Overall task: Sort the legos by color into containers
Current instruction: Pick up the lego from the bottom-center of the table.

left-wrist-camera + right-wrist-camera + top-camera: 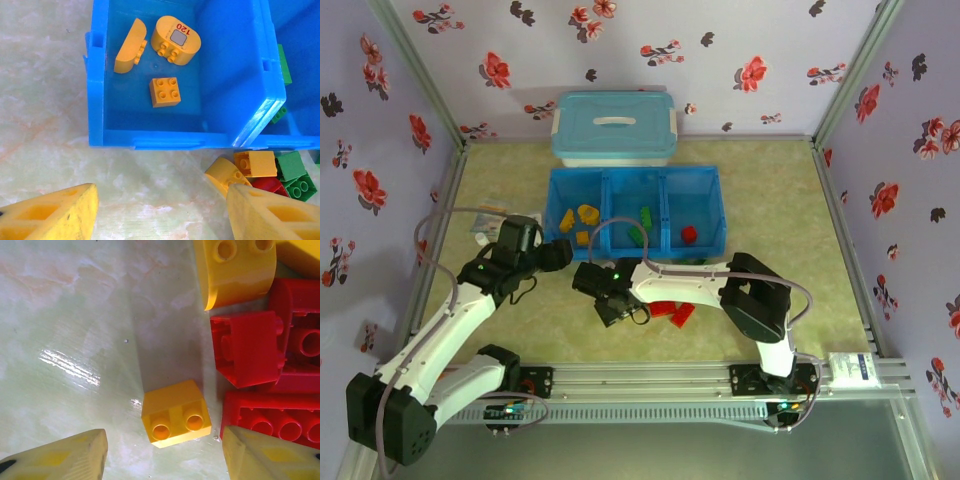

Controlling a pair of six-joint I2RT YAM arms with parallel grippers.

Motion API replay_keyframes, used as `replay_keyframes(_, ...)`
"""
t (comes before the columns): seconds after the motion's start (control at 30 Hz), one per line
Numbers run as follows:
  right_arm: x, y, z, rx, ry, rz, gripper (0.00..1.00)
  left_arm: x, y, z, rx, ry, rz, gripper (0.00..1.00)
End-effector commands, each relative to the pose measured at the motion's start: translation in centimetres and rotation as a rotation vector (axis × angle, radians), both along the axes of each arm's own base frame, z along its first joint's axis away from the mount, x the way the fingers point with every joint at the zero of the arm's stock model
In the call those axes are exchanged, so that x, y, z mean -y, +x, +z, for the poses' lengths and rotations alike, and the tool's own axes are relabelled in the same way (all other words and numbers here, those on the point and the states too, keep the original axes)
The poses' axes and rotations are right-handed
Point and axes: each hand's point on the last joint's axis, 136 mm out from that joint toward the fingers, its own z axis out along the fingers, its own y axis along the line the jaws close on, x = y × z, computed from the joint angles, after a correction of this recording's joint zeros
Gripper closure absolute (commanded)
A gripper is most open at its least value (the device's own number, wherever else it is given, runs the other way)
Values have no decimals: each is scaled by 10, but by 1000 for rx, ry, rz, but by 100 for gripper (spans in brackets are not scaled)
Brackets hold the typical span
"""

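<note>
The containers are three compartments of one blue tray (720,215). Its left compartment (220,60) holds three yellow legos (165,91), the middle one green legos (642,225), the right one a red lego (689,234). My left gripper (160,210) stands open over bare table just in front of that left compartment, also seen from above (560,254). Loose yellow, green and red legos (255,162) lie by its right finger. My right gripper (165,455) is open, low over the table (610,306). A small yellow lego (176,412) lies untouched just ahead of its fingertips.
Red legos (250,347) and a curved yellow one (235,270) crowd the right side of the right gripper. A light-blue lidded box (615,128) stands behind the tray. Flowered walls enclose the table on three sides. A small white item (488,225) lies at the left.
</note>
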Motion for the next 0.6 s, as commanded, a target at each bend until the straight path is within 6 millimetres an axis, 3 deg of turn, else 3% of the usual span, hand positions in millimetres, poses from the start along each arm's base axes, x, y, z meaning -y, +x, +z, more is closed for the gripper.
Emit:
replay_keyframes(0.0, -2, 3, -8, 9, -39, 23, 38, -2, -2, 0, 5, -8, 17, 32)
replay_keyframes(0.23, -2, 3, -22, -6, -95, 35, 41, -2, -2, -2, 2, -8, 15, 32)
replay_keyframes(0.4, -3, 4, -21, -3, -96, 38, 59, -2, -2, -1, 6, -6, 15, 33)
replay_keyframes(0.5, -5, 8, -11, 21, -85, 38, 70, -3, -2, 0, 9, -7, 20, 34)
replay_keyframes(0.57, -10, 13, -1, 39, -58, 38, 71, -4, -3, 2, 17, -10, 25, 35)
